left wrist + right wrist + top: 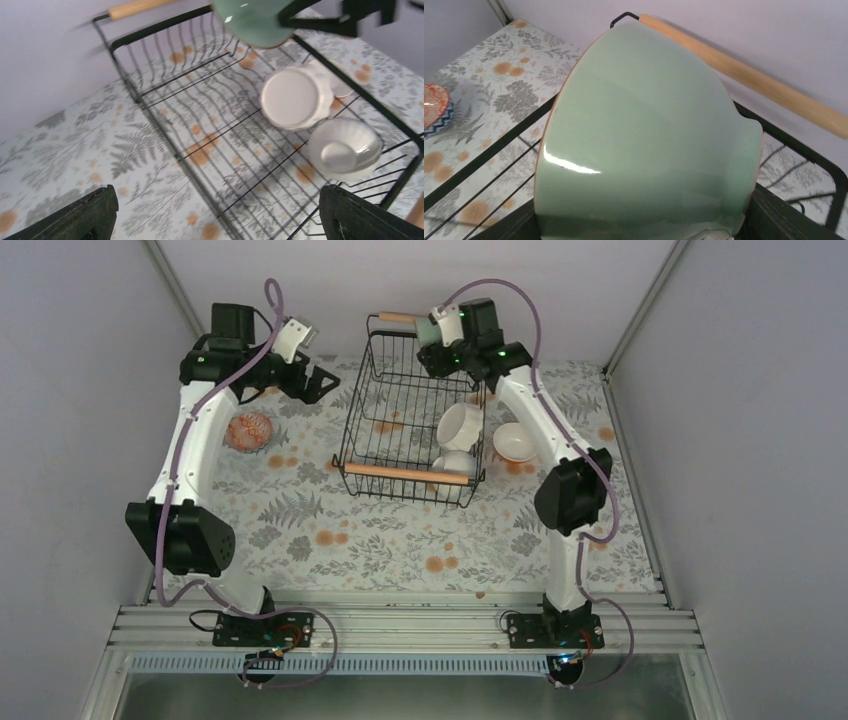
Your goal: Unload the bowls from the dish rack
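The black wire dish rack (392, 415) with wooden bar handles stands mid-table. My right gripper (445, 340) is shut on a pale mint-green bowl (432, 330) and holds it above the rack's far end; the bowl fills the right wrist view (644, 140). Two white bowls lie in the rack's right side: a scalloped one (462, 425) on its side and a plain one (455, 462). Both show in the left wrist view (295, 97) (345, 147). My left gripper (322, 380) is open and empty, left of the rack's far corner. The rack (150, 100) lies below its fingers (80, 215).
A pinkish-orange patterned bowl (249, 430) sits on the floral cloth at the left, also in the right wrist view (434, 107). A white bowl (513, 443) sits on the cloth right of the rack, under my right arm. Walls close in at the back and both sides.
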You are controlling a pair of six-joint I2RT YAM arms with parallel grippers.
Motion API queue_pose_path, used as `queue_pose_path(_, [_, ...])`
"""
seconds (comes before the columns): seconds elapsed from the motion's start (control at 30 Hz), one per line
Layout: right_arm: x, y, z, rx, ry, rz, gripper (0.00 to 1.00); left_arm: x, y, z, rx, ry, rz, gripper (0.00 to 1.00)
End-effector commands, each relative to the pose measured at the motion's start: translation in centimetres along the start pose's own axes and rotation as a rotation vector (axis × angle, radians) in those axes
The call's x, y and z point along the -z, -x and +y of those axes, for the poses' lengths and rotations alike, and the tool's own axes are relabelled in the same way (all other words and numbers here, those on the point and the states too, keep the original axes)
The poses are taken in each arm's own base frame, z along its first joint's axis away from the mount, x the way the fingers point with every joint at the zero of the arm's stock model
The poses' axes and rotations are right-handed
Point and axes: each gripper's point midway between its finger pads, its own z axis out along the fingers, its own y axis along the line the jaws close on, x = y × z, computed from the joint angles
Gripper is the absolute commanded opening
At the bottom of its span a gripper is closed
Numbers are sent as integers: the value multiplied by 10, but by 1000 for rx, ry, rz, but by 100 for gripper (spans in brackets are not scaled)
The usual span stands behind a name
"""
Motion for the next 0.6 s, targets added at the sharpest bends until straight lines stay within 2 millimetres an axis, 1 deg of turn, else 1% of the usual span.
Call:
queue_pose_path(0.0, [61, 32, -17, -53, 55, -100, 29, 14, -13, 19, -7, 107, 23, 100])
queue_pose_path(0.1, [86, 25, -31, -89, 76, -81, 29, 18, -23, 24, 2, 132, 24, 100])
queue_pose_path(0.17, [101, 14, -37, -101, 82, -67, 29, 18, -27, 26, 10, 140, 15, 100])
queue_pose_path(0.3, [134, 1, -50, -113, 62, -72, 29, 11, -39, 24, 45, 118, -4, 100])
queue_pose_path(0.37, [145, -8, -53, -122, 59, -66, 29, 7, -44, 25, 57, 111, -3, 100])
queue_pose_path(0.43, [159, -15, -59, -133, 43, -67, 29, 5, -47, 26, 62, 110, -1, 100])
queue_pose_path(0.57, [174, -36, -69, -157, 19, -50, 29, 6, -47, 26, 63, 112, -3, 100])
